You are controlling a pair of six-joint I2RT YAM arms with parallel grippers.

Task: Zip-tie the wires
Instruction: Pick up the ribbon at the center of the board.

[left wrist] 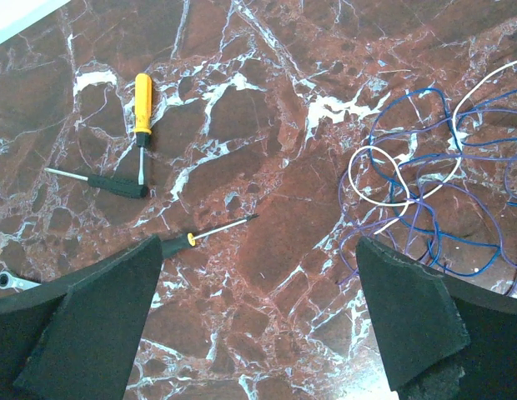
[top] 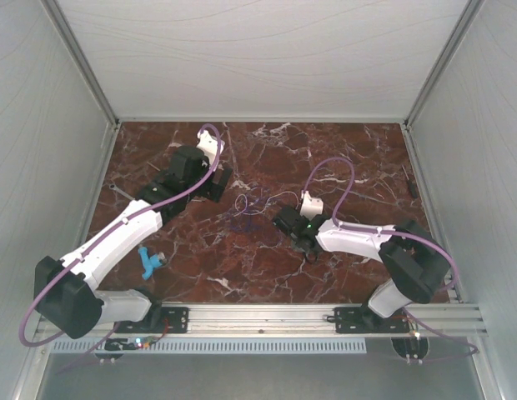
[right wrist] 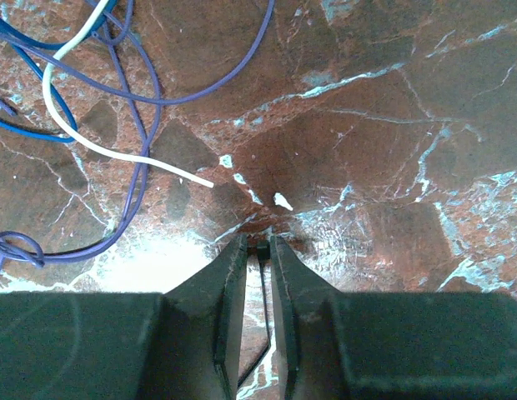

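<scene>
The right gripper (right wrist: 258, 244) sits nearest, low over the table (top: 267, 267); its jaws are drawn almost together on the zip tie (right wrist: 263, 300), whose small head shows at the tips and whose thin black strip runs back through the slot; it looks pinched, though how firmly is not plain. The wires (right wrist: 117, 152) lie to the left of those tips and a little farther off, apart from them; they are a loose tangle of blue, purple and white loops in the middle of the table, between the two arms. The left gripper (left wrist: 258, 246) hangs wide apart and holds nothing, over bare stone just left of the tangle.

By my judgement the job is at an early step; the tie seems picked up, or nearly so; the wires are not gathered, nothing is looped round them, and threading and pulling tight are all left.

The table is red-brown marble with white veins; an orange-handled screwdriver (left wrist: 142, 104) and two dark-handled ones lie on its left side; a small blue thing (top: 148, 260) lies near the left arm; a metal rail (top: 267, 315) runs along the near edge; white panelled walls (top: 258, 58) close the far side and both flanks.
</scene>
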